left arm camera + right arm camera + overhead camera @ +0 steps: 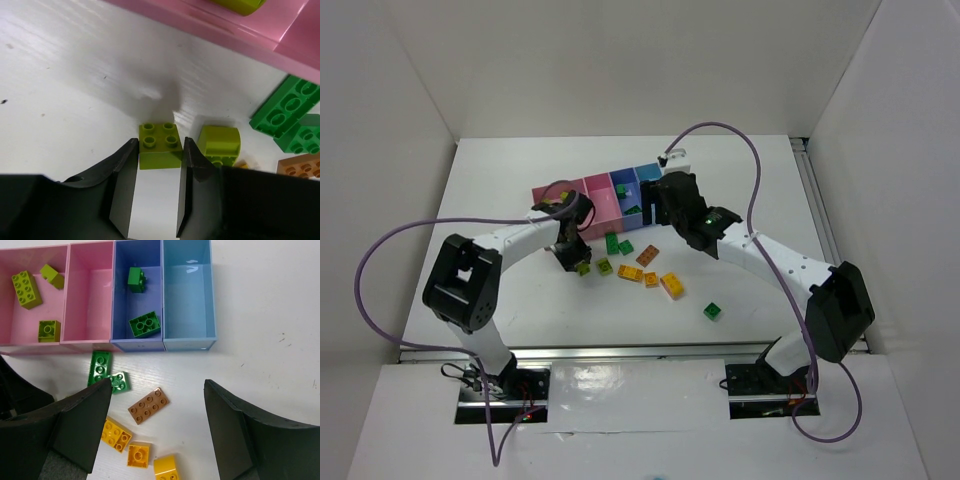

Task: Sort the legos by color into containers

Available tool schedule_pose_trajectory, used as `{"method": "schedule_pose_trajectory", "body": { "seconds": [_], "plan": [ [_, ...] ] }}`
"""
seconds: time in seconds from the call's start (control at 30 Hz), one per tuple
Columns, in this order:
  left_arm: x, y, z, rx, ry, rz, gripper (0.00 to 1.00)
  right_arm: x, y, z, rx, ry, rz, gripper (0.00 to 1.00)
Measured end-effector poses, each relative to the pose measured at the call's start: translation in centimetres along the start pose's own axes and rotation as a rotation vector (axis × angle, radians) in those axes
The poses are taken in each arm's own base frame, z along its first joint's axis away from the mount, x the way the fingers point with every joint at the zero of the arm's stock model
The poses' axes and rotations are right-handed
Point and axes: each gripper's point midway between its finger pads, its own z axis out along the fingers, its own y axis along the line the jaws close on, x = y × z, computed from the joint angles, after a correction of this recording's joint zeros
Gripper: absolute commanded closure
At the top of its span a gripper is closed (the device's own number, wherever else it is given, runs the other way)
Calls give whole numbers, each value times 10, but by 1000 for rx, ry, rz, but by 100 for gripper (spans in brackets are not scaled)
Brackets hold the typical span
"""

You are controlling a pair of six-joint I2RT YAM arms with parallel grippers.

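1. Legos (642,268), top view: loose on the table (500,180), clustered just on the near side of the containers (602,200), between the two arms. One dark green brick (713,311) apart, toward the right arm's side. Left gripper (578,262) down at the cluster's left end, lime green brick (582,268) at its tip. Right gripper (658,208) up by the blue end of the row; jaw state not readable here.

2. Left wrist view: lime green brick (160,146) studs-up and square-on between the fingers (125,170), both pads against its sides. Clamped, by the look of it; on the table or just off it, cannot tell. Curved lime piece (220,145) just outside one finger. Pink bin wall (215,25) straight ahead of the fingertips, lime piece (240,4) showing inside. Judged: to be carried forward and up over that wall; nearer arm for it, the left.

3. Right wrist view: right gripper (157,384) spread wide, holding nothing.
   - Far-left pink bin (20,322): three lime pieces.
   - Second pink bin (90,295): nothing seen inside.
   - Darker blue bin (122,300): two dark green.
   - Light blue bin (187,300): nothing seen inside.
   - Brown-orange brick (148,406) between the open fingers, long axis diagonal to the jaw line; wrist turn probably needed before closing.
   - Two dark green bricks (102,367) by one finger, yellow-orange bricks (116,435) nearer the wrist.
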Motion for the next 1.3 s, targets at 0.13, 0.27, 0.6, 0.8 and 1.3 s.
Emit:
{"method": "schedule_pose_trajectory", "body": {
  "seconds": [0.13,0.27,0.6,0.8,1.3],
  "plan": [
    [-14,4,-23,5,-58,23,59,3,3,0,-19,12,-1,18],
    [-60,-11,-63,91,-177,-7,59,22,15,0,-82,60,5,18],
    [-159,-8,-79,88,-313,-124,58,101,93,7,-273,246,-26,18],
    [-178,-24,-37,37,-279,-93,37,140,126,31,-297,341,-76,18],
    [-188,-49,-39,94,-250,8,15,175,152,56,-301,403,-150,32]
  ]
}}
